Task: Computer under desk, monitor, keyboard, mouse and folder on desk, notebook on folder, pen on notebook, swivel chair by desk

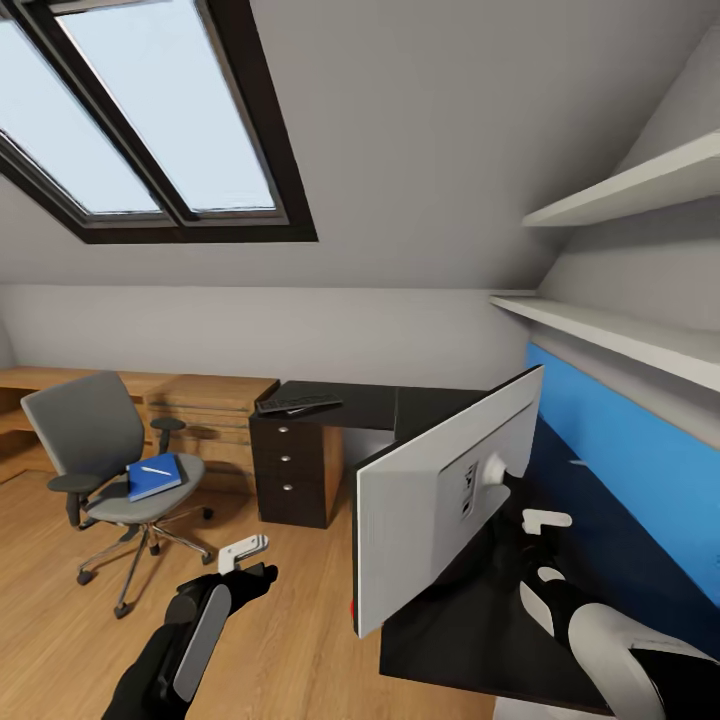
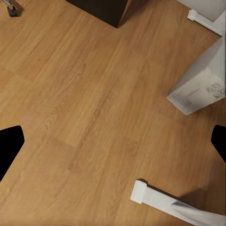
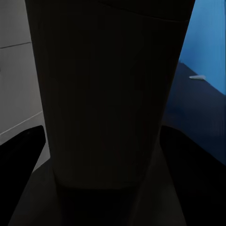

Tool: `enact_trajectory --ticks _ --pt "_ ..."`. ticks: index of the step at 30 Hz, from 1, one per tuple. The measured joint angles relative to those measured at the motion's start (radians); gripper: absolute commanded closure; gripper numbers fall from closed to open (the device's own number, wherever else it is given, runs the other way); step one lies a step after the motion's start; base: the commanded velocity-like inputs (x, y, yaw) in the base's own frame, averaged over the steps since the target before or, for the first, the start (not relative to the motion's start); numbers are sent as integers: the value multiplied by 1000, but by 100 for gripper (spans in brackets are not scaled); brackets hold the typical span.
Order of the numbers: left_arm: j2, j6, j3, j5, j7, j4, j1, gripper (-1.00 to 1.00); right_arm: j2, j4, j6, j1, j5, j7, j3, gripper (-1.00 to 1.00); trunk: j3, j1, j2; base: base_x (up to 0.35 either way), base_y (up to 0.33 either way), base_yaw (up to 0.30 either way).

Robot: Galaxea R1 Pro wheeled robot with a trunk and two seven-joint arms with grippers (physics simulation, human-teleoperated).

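Fingers of the right gripper (image 1: 540, 545) appear closed on the monitor (image 1: 440, 500) neck, centre-right of the head view, over the desk (image 1: 470, 630) surface. Left gripper (image 1: 245, 560) fingers spread, empty. Step: seating the monitor. Next: lower it upright, release. Folder (image 1: 153, 476) waits on the swivel chair (image 1: 95, 440), left.

Count on inspection: one monitor (image 1: 440, 500), held tilted over one black desk (image 1: 440, 620). One keyboard (image 1: 297, 403) on the desk's far end. One swivel chair (image 1: 105, 450), carrying one blue folder (image 1: 153, 477) with one white pen (image 1: 155, 469) on top. Two wall shelves (image 1: 640, 185). Two skylight panes (image 1: 170, 100). One wooden chest (image 1: 200, 415).
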Motion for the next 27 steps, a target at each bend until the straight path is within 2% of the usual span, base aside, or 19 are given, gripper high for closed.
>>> enact_trajectory --ticks 6,22,27 --pt "1 0 0 0 1 0 0 -100 0 0 -1 0 -3 0 2 100 0 0 0 0 -152 0" --pt "2 1 0 0 1 0 0 -100 0 0 0 0 1 0 -1 100 0 0 0 0 -5 0" --pt "2 2 0 0 1 -1 0 -100 0 3 -11 1 -20 -2 12 100 0 0 0 0 0 0"
